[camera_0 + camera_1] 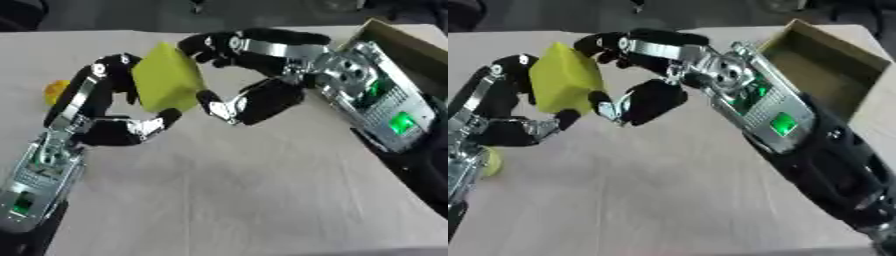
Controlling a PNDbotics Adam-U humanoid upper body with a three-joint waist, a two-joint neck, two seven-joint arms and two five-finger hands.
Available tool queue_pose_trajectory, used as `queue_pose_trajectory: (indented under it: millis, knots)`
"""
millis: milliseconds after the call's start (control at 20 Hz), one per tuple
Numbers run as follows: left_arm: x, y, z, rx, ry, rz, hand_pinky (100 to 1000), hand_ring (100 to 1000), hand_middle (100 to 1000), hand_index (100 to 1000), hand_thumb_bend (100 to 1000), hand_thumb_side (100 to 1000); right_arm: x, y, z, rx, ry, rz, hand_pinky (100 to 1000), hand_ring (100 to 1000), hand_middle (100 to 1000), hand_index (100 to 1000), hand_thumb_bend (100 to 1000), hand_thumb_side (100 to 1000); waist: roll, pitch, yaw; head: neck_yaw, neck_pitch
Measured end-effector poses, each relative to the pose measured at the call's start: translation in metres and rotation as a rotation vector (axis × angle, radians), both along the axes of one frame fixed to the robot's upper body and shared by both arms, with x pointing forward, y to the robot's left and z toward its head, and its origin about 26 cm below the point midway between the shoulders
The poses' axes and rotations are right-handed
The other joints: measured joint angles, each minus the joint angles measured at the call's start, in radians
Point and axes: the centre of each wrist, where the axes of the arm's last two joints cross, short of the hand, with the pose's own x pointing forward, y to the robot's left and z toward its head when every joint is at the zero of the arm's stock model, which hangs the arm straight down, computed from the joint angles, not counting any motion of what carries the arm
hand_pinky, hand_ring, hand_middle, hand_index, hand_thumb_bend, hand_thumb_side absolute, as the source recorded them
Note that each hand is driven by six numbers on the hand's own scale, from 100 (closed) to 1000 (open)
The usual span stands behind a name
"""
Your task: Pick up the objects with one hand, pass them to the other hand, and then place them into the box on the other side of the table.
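A yellow-green block (166,77) is held above the table (245,190) between both hands. My left hand (105,131) comes in from the left, with a finger curled over the block's upper left and its thumb under the lower edge. My right hand (276,97) reaches in from the right, its fingers (214,45) curled onto the block's top right corner and its thumb against the lower right. The open cardboard box (837,45) stands at the table's far right, behind my right arm.
A small orange-yellow thing (55,91) lies on the table at the far left, behind my left arm. Another yellowish thing (489,163) shows beside my left forearm. The table's front edge runs along the bottom.
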Motion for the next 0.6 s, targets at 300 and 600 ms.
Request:
queue_pose_trajectory:
  millis: [300, 600]
  knots:
    - [-0.0019, -0.0020, 0.0012, -0.018, -0.005, -0.003, 403, 397, 151, 200, 182, 100, -0.0003, 0.0011, -0.0007, 0.006, -0.008, -0.018, 1000, 1000, 975, 1000, 100, 177, 0.002, 0.003, 0.003, -0.001, 0.000]
    - [-0.0027, -0.0038, 0.0002, -0.027, 0.002, -0.011, 407, 397, 139, 195, 184, 100, -0.0004, 0.0016, -0.0012, -0.001, -0.007, -0.020, 1000, 1000, 973, 1000, 100, 174, 0.003, 0.004, 0.003, -0.006, 0.000]
